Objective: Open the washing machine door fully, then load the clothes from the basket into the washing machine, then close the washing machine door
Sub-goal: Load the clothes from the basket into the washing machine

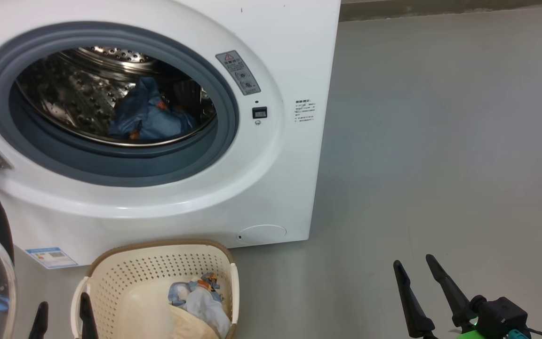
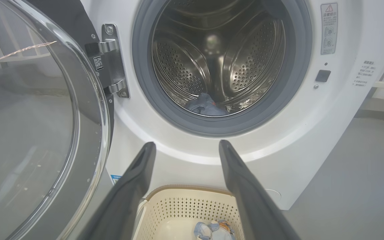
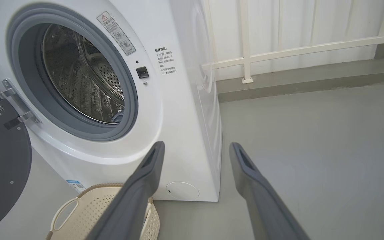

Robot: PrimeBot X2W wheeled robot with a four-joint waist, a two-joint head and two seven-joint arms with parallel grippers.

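Door [image 2: 28,133] swung wide open on the L, hanging off its hinge [image 2: 112,60], glass bowl showing; washing machine [image 1: 275,179] mouth open to the head cam, grey ring [image 1: 111,167] round the steel drum [image 1: 64,94]; blue garment [image 1: 148,117] w/ orange bits lies at the drum's bottom; basket [image 1: 158,263] sits on the floor [image 1: 440,141] just in front of the machine, below the opening; inside, toward its R end, a light blue piece [image 1: 200,294] w/ orange print on top of a cream piece [image 1: 191,325]; L gripper [image 1: 63,301] low by the basket's L end, fingers spread wide, nothing between them; can't tell if it touches the rim; R gripper [image 1: 413,260] off to the R over bare floor, well apart from basket & machine; fingers spread too, empty.
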